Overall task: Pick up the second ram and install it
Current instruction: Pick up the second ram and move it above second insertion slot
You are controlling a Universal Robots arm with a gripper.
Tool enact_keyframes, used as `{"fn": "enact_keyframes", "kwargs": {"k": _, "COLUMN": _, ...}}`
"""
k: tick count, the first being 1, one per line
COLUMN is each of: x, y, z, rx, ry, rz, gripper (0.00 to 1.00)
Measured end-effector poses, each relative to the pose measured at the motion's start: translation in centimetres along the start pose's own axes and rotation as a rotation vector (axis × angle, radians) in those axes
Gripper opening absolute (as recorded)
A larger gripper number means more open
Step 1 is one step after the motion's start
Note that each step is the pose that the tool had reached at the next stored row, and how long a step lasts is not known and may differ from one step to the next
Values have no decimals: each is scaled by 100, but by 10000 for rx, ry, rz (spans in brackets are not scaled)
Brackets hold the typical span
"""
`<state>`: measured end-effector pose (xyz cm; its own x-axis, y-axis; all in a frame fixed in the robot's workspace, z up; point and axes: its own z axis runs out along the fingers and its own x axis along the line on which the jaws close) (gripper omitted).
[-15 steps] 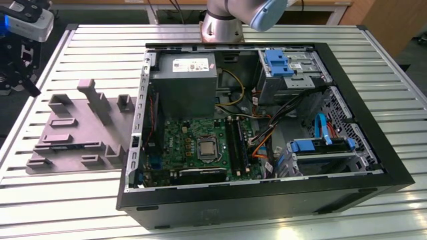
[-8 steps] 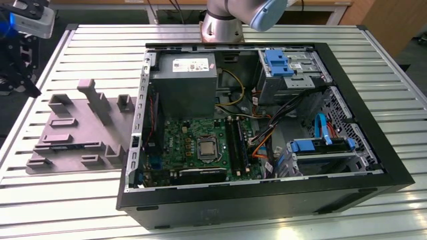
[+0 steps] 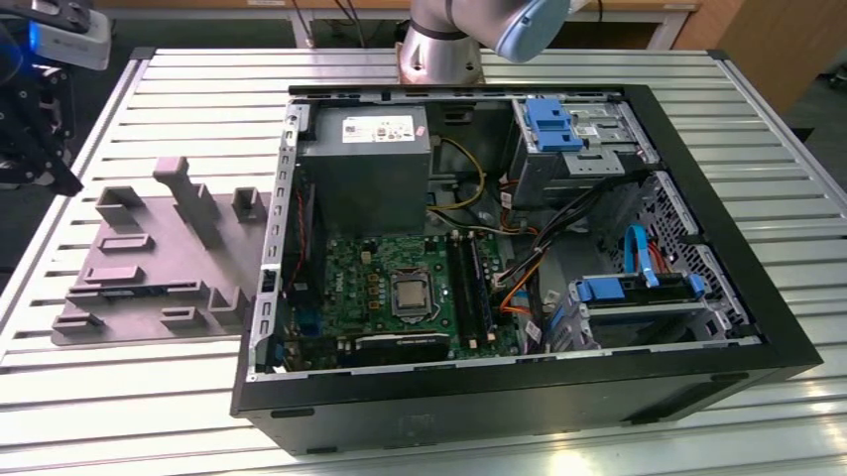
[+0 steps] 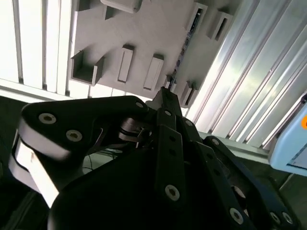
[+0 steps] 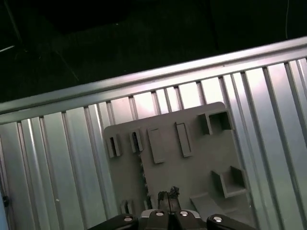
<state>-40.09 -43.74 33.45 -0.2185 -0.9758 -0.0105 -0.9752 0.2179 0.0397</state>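
Jaws: seen closed together in both wrist views, nothing gripped.
Gripper (image 5: pixel 168 194): hung over the fixture plate (image 3: pixel 159 258), at the exterior view's left.
Second ram (image 5: pixel 142 168): set on edge in the plate, seen only as a thin dark line; chips not made out.
Computer case (image 3: pixel 741 297): right, open; interior partly hidden by cables.

Open gap, tool (image 5: pixel 168 194) to plate (image 5: pixel 196 167) (ridged)
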Motion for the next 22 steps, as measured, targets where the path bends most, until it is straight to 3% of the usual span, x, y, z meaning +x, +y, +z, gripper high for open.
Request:
{"fn": "enact_keyframes", "kwargs": {"k": 7, "x": 0, "y": -1, "z": 38, "rx": -13, "ry": 50, "rz": -1252, "gripper": 11}}
{"fn": "enact_keyframes", "kwargs": {"k": 10, "x": 1, "y": 2, "z": 40, "rx": -15, "ry": 57, "rz": -1392, "gripper": 11}}
{"fn": "enact_keyframes", "kwargs": {"k": 12, "x": 1, "y": 2, "z": 41, "rx": -15, "ry": 56, "rz": -1394, "gripper": 23}}
{"fn": "enact_keyframes", "kwargs": {"k": 15, "x": 2, "y": 2, "z": 46, "rx": -12, "ry": 54, "rz": -1394, "gripper": 29}}
{"fn": "enact_keyframes", "kwargs": {"k": 17, "x": 12, "y": 3, "z": 62, "rx": -14, "ry": 56, "rz": -1451, "gripper": 41}}
{"fn": "enact_keyframes", "kwargs": {"k": 22, "x": 46, "y": 29, "z": 146, "rx": -22, "ry": 35, "rz": -1755, "gripper": 47}}
